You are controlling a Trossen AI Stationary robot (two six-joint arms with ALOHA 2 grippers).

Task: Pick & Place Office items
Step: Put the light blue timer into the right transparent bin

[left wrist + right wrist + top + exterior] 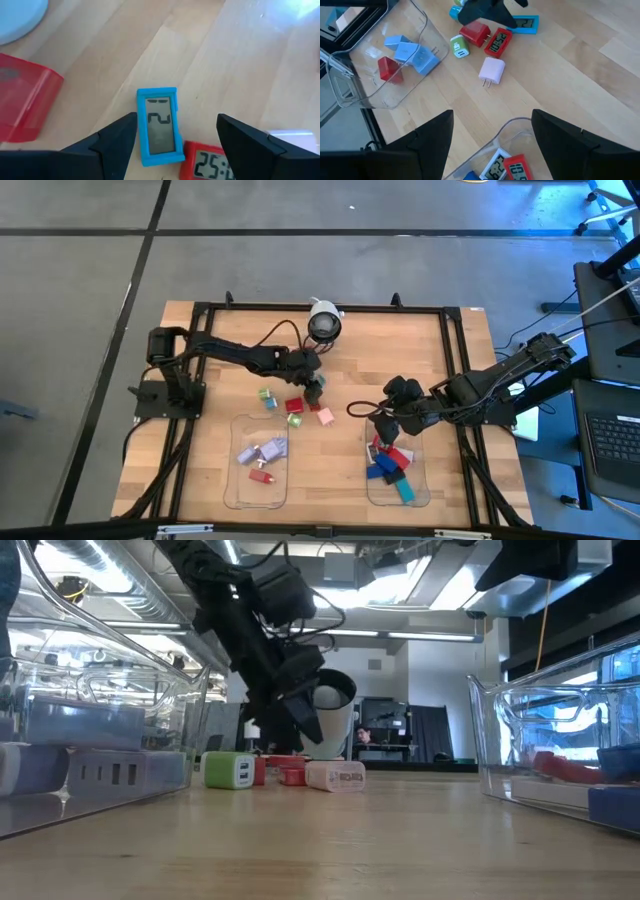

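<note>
My left gripper (175, 142) is open and low over the table's middle (315, 387). Its fingers stand on either side of a small blue timer (159, 125) that lies flat on the wood. A red timer (210, 165) lies against the blue one's end, and a red block (22, 105) is nearby. A green charger (230, 770), a pink charger (492, 70) and a red charger (475, 34) lie loose around it. My right gripper (492, 145) is open and holds nothing, above the far end of the right tray (385, 425). My left gripper points down at the blue timer, with its fingers along the timer's long sides. One finger (120, 137) stands right beside the timer's long edge (140, 130), and I cannot tell whether it touches. The other finger is clear of it.
The left clear tray (235, 480) holds lilac-blue chargers and a red block. The right clear tray (425, 490) holds red, blue and teal items. The white-and-black camera dome (323, 325) stands at the far edge, just behind my left gripper. A black frame (455, 355) borders the table.
</note>
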